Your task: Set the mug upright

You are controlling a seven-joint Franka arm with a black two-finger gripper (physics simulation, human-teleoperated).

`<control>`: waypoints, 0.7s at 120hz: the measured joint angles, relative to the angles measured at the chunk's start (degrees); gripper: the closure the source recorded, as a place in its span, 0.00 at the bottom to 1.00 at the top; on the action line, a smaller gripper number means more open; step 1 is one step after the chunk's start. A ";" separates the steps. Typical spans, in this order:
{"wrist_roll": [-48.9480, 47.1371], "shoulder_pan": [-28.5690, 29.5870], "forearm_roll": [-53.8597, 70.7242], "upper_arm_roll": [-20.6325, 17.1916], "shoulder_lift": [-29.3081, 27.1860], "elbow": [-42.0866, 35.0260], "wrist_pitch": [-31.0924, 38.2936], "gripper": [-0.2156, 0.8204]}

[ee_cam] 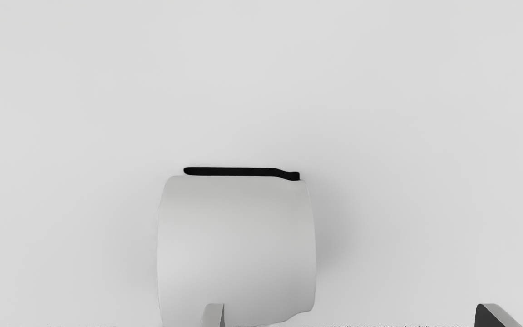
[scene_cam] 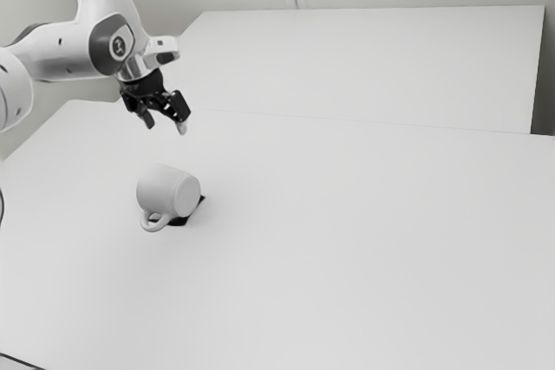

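1. The mug (scene_cam: 160,188) lies on its side below the jaws, its handle (scene_cam: 156,222) low; the flat end looks like its base, though the pale shading makes that uncertain
2. A black patch (scene_cam: 178,222) shows beside and partly under it, on the desk (scene_cam: 347,257)
3. The jaws stand wide apart above, clamped on nothing, one over the mug, the other beyond its end
4. Best centre them first, descend clear of the handle, close gently, lift slightly, then tip it base-down
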 joint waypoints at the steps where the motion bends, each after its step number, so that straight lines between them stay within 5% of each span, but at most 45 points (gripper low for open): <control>1: 0.00 0.09 -0.03 0.00 -0.01 -0.08 0.01 0.21; 40: 6.84 8.68 -13.60 3.38 3.35 -0.72 -0.42 0.21; 84: 21.01 20.99 -32.52 3.08 19.02 10.22 -18.80 0.21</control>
